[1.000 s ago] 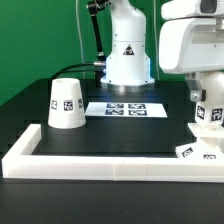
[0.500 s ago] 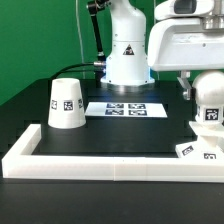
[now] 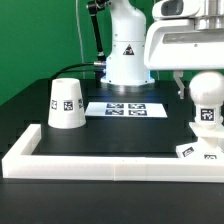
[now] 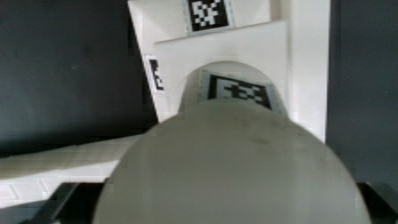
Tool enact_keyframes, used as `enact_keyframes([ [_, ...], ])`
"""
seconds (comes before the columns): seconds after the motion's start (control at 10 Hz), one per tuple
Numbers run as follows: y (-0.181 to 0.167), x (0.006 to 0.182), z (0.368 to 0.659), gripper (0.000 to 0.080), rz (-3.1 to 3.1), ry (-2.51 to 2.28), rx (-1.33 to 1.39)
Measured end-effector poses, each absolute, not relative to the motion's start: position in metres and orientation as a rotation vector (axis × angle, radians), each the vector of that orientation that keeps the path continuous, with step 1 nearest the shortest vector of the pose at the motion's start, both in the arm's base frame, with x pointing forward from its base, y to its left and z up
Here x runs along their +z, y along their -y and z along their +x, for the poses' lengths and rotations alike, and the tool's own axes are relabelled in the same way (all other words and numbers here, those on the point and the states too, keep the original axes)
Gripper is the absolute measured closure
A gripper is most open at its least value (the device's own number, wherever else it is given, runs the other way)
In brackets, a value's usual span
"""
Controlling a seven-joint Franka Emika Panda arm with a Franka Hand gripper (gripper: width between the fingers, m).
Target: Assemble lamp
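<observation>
My gripper (image 3: 204, 92) is shut on the white ball-shaped bulb (image 3: 205, 108) and holds it above the table at the exterior view's right. The bulb carries a square tag. The flat square base (image 3: 196, 152) lies below it, against the white bar frame's near right corner. In the wrist view the bulb (image 4: 231, 160) fills the near field between my dark fingers (image 4: 68, 205), and the tagged base (image 4: 210, 45) lies beyond it. The cone shade (image 3: 66, 103) stands at the exterior view's left, far from my gripper.
The long white bar frame (image 3: 100, 163) runs along the table's front and left side. The marker board (image 3: 126, 109) lies mid-table in front of the arm's pedestal (image 3: 127, 60).
My gripper has turned with the bulb and shifted toward the exterior view's left. The shade and base have not moved.
</observation>
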State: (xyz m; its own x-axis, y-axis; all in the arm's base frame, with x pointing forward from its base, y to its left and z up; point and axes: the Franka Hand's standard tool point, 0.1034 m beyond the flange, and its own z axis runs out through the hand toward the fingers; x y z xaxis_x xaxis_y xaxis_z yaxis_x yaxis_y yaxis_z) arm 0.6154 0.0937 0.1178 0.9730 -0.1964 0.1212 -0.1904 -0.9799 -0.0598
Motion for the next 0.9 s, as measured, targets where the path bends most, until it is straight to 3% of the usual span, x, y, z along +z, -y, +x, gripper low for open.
enact_keyframes([
  [0.5, -0.0898, 0.1134, 0.6076, 0.0220, -2.835, -1.061, -0.059],
  [0.9, -0.0912, 0.1126, 0.6063, 0.0220, -2.673, -1.387, 0.017],
])
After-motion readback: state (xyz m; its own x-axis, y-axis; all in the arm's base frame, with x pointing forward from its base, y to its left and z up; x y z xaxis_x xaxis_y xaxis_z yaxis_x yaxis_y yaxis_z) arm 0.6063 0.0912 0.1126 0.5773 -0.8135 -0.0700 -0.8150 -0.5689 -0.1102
